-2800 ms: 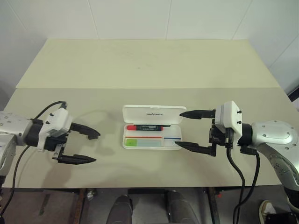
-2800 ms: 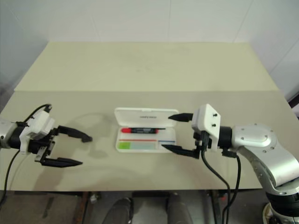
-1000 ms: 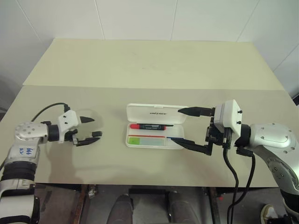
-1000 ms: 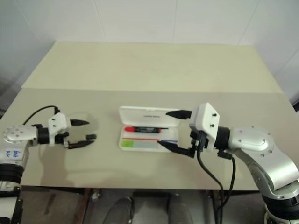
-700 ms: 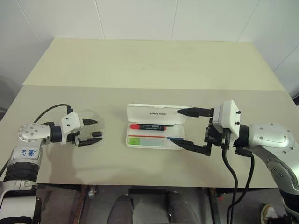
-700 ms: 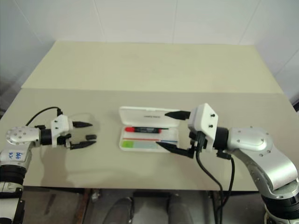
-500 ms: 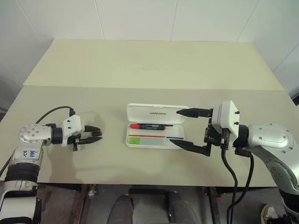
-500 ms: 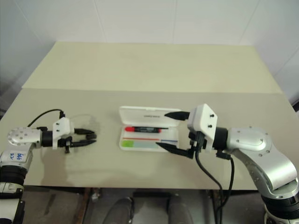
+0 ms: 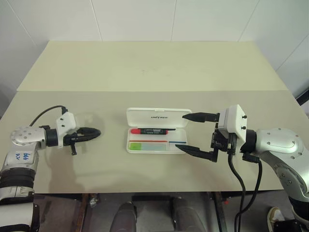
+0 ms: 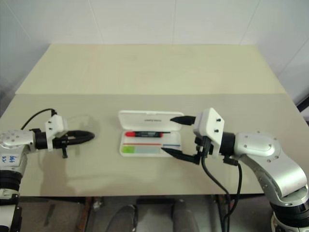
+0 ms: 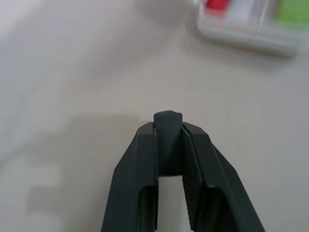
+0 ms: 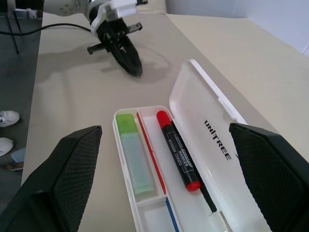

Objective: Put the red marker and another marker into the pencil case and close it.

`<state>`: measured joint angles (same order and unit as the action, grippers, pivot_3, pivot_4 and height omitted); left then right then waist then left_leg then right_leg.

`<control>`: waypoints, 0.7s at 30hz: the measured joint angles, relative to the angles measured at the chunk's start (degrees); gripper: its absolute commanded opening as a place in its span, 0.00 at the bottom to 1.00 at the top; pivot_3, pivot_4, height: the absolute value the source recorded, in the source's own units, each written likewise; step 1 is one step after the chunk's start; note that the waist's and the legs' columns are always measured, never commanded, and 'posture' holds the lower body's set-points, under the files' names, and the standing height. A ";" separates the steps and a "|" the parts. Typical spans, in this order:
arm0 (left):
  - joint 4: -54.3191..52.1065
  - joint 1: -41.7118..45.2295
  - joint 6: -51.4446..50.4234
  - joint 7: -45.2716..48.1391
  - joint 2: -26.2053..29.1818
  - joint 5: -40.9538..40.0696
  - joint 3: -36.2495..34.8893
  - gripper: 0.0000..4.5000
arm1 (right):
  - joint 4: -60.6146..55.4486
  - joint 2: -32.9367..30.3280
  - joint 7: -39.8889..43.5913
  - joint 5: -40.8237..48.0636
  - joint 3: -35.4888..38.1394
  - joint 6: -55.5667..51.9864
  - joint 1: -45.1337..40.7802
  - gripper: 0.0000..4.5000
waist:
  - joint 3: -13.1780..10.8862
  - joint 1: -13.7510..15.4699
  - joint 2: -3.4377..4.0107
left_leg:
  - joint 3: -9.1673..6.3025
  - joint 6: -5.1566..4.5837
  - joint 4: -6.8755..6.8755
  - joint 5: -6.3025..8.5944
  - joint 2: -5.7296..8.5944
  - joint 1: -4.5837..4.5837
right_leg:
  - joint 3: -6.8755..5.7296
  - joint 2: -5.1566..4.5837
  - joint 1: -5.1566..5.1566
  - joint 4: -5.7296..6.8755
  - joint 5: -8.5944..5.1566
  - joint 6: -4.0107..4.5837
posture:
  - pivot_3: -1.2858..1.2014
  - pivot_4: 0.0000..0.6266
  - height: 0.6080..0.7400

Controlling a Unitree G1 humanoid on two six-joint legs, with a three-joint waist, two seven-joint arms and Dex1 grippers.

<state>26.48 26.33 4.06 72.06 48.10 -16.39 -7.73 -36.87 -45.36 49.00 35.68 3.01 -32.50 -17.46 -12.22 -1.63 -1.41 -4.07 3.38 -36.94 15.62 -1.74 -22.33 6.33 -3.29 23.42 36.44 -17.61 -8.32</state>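
The red marker (image 12: 177, 148) is lying in the open pencil case (image 9: 157, 117) mid-counter (image 9: 145, 72), so I am pinching a small black bit (image 11: 166, 140) in my left end effector (image 9: 91, 133) while my right end effector (image 9: 190, 131) is gaping beside the case, ready to close it

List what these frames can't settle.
- What the small black bit between the left gripper fingers is: too small in the head views, blurred in its wrist view.
- Smallest lettering on the red marker: too small to read.
- Right gripper fingertips: cut off by its wrist view's edges.
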 measured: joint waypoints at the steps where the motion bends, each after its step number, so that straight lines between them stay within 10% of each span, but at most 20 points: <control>1: -3.20 -0.41 -2.21 0.85 0.21 -1.91 -0.76 0.08 | 0.01 0.00 0.03 -0.05 -0.01 0.00 0.01 1.00 | 0.00 0.00 0.00 | 0.00 0.00 0.02 0.00 -0.01 -0.01 | 0.00 0.00 0.01 -0.02 0.00 0.00 | 0.52 0.24 1.00; 12: -27.94 -9.08 -20.83 7.67 6.85 -12.37 -1.77 0.08 | 0.64 -0.03 0.96 -0.45 -0.23 0.04 0.11 1.00 | 0.00 -0.18 0.00 | 0.02 0.00 0.30 0.00 -0.03 0.04 | 0.01 0.01 0.02 -0.26 -0.02 0.04 | 0.52 0.24 1.00; 21: -34.85 -2.94 -24.01 2.42 0.45 -11.25 6.68 0.08 | 0.90 -1.03 1.85 -0.64 -0.17 0.04 1.50 1.00 | 0.00 0.06 -0.02 | 0.03 0.00 0.37 0.00 0.01 -0.08 | 0.01 -0.02 0.01 -0.53 0.04 -0.07 | 0.52 0.24 1.00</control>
<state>-8.37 23.39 -19.94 74.49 48.55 -27.64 -1.05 -35.97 -46.39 50.85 35.05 2.84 -32.46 -15.96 -12.22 -1.57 -1.43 -4.04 3.39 -36.57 15.62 -1.73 -22.41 6.35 -3.31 23.43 35.91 -17.57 -8.39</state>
